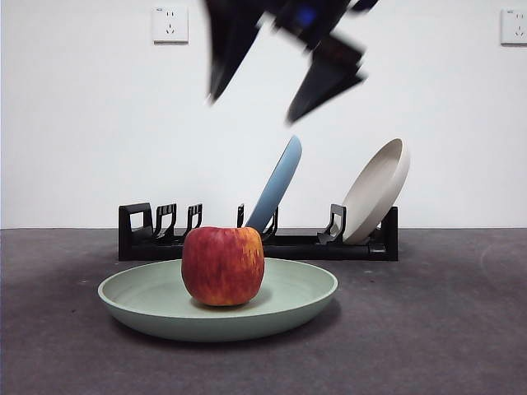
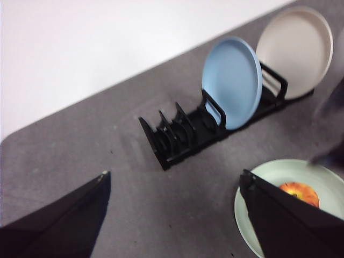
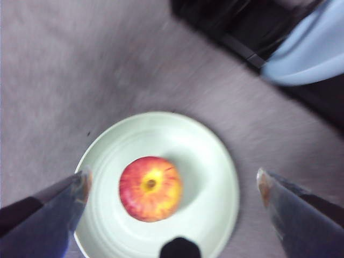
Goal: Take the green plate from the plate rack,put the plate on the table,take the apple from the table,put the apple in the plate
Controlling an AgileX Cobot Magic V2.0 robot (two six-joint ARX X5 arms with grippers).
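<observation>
In the front view a dark, blurred end effector [image 1: 284, 78] hangs high above the desk [image 1: 445, 329], its two jaws spread apart with nothing between them, well clear of everything below; this view alone does not say which arm it belongs to. Beneath it the green plate [image 1: 156, 309] lies flat on the desk, and the apple [image 1: 222, 265] stands upright in the middle of the plate, red with yellow-orange streaks. Behind them the plate rack [image 1: 140, 234] runs across the desk, carrying a blue plate [image 1: 276, 185] tilted in a middle slot and a beige plate [image 1: 377, 191] leaning at the far end; the slots at the other end stand bare. In the left wrist view the left end effector [image 2: 174, 191] has its jaws wide apart, holding nothing, above bare desk [image 2: 80, 140] beside the plate rack [image 2: 177, 134]; the blue plate [image 2: 231, 83] and the beige plate [image 2: 295, 48] stand upright in the rack, and the green plate [image 2: 285, 169] with the apple [image 2: 300, 192] shows partly behind one jaw. In the right wrist view the right end effector [image 3: 172, 183] is spread wide and empty, directly above the green plate [image 3: 209, 161], with the apple [image 3: 150, 188] resting near the plate's centre, stem pit upward; the picture is blurred, and the blue plate [image 3: 309, 54] and the plate rack [image 3: 236, 27] are smeared at the edge.
</observation>
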